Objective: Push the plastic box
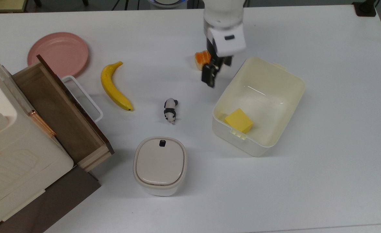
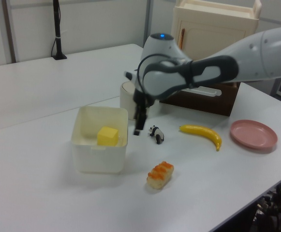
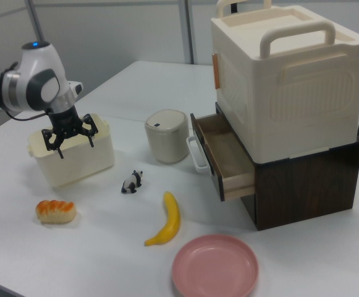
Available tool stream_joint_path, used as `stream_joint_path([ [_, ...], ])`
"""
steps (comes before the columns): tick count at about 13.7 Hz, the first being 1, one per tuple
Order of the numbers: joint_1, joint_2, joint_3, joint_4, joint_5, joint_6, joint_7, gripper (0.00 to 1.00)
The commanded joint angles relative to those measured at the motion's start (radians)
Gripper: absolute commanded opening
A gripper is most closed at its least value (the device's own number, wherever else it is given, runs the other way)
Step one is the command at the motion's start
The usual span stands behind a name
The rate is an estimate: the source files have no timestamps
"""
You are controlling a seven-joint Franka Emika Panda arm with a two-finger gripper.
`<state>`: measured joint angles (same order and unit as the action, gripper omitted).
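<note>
Plastic box (image 1: pixel 284 81) sits apart from the claw (image 1: pixel 208 75).

On the top view's left of the plastic box (image 1: pixel 276 97) a bare strip of table (image 1: pixel 333 181) runs open; the panda toy (image 1: pixel 170 110) and banana (image 1: pixel 114 86) lie farther left, the lidded container (image 1: pixel 160 165) nearer. The gripper (image 1: pixel 209 75) hangs just off the box's far-left corner, with the sushi piece (image 1: pixel 202 59) close behind it. The top view's right of the box is open tabletop.
</note>
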<state>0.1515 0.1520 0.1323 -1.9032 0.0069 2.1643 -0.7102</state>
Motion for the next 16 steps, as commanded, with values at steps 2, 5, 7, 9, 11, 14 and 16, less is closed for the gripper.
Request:
stream_joint_path([
  [2, -0.099, -0.207, -0.014, -0.01, -0.025, -0.363, -0.014, 1.0],
  [5, -0.193, -0.256, -0.017, 0.035, -0.042, -0.486, -0.014, 1.0],
  [7, -0.216, -0.27, -0.023, 0.035, -0.042, -0.497, -0.002, 1.0],
  [9, -0.211, -0.272, -0.022, 0.047, -0.041, -0.489, 0.2, 1.0],
  [11, -0.208, -0.269, -0.02, 0.067, -0.039, -0.482, 0.421, 1.0],
  [14, -0.208, -0.264, -0.022, 0.092, -0.027, -0.477, 0.644, 1.0],
  [16, -0.208, -0.261, -0.02, 0.09, -0.025, -0.451, 0.768, 1.0],
])
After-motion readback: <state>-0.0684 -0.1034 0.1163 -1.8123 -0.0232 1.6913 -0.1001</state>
